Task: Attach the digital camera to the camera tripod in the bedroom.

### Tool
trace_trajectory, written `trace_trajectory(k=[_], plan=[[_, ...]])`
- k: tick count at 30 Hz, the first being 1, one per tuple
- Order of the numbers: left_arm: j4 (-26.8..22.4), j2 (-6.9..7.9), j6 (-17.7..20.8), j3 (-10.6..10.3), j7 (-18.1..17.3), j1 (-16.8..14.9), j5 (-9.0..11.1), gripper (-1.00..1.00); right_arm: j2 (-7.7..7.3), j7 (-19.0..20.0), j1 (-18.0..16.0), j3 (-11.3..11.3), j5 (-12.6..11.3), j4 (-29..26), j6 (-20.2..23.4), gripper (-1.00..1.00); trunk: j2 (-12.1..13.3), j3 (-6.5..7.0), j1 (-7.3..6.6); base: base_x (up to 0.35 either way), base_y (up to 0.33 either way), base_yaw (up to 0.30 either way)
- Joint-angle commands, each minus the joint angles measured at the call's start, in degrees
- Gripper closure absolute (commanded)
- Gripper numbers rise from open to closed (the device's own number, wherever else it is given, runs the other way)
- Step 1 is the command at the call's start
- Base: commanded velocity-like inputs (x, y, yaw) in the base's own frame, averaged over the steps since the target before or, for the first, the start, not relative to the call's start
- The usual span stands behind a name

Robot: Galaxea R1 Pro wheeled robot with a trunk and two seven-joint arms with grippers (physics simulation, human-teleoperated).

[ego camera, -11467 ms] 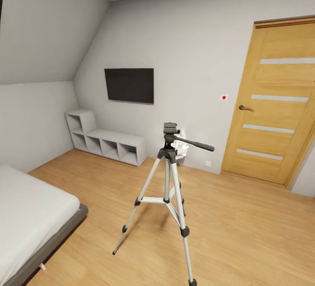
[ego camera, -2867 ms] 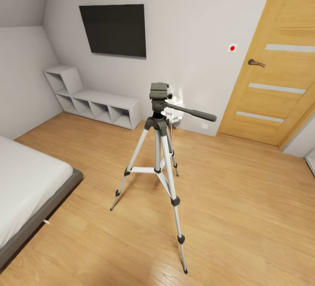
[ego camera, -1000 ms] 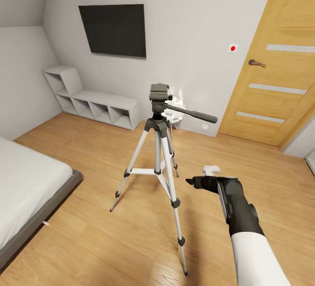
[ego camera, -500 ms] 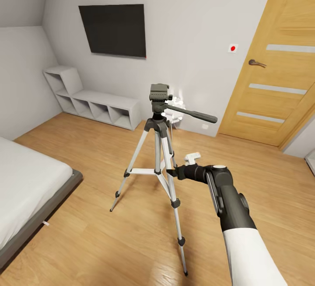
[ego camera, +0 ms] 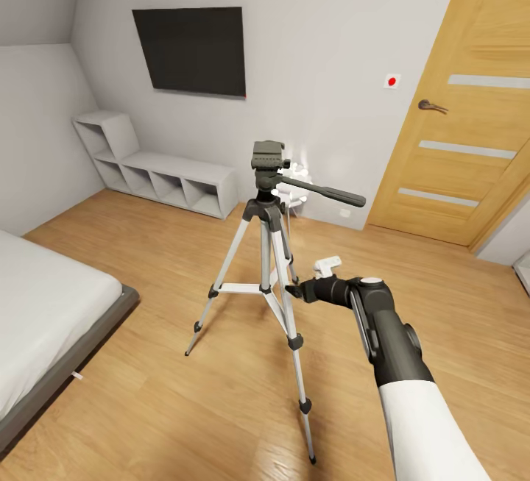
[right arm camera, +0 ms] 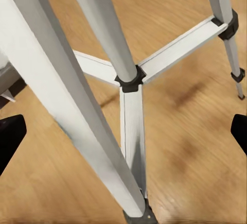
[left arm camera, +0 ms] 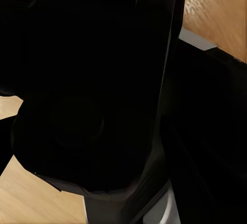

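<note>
The camera tripod (ego camera: 267, 246) stands on the wood floor (ego camera: 147, 260) mid-bedroom, between bed (ego camera: 44, 319) and door (ego camera: 456, 98). Right claw (ego camera: 292, 291) sits just beside a silver leg, fingers spread wide. Left claw: dark shapes, can't tell.

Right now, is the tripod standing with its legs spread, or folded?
Spread and upright. The camera tripod stands on the wood floor on three splayed legs, its centre braces extended out to them. Its head plate is bare.
</note>
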Motion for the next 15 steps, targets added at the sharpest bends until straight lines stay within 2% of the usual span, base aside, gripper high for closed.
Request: trace_trajectory(k=[1,4,15], plan=[[-0.04,0.00,-0.10,-0.45,0.11,-0.02,0.30,1.00,-0.10,0.92,0.28,-0.19,0.53,-0.39,0.47,-1.00,-0.05,-0.06,0.01,0.000,0.000,0.000],[-0.08,-0.07,-0.06,-0.40,0.27,-0.04,0.27,1.00,-0.60,1.88,1.00,-0.22,0.27,-1.35,1.42,-1.00,-0.05,-0.06,0.01,0.000,0.000,0.000],[-0.09,-0.11,-0.06,-0.38,0.36,-0.04,0.25,1.00,-0.74,3.99,1.09,-0.16,0.05,-4.88,4.97,-1.00,-0.05,-0.06,0.01,0.000,0.000,0.000]])
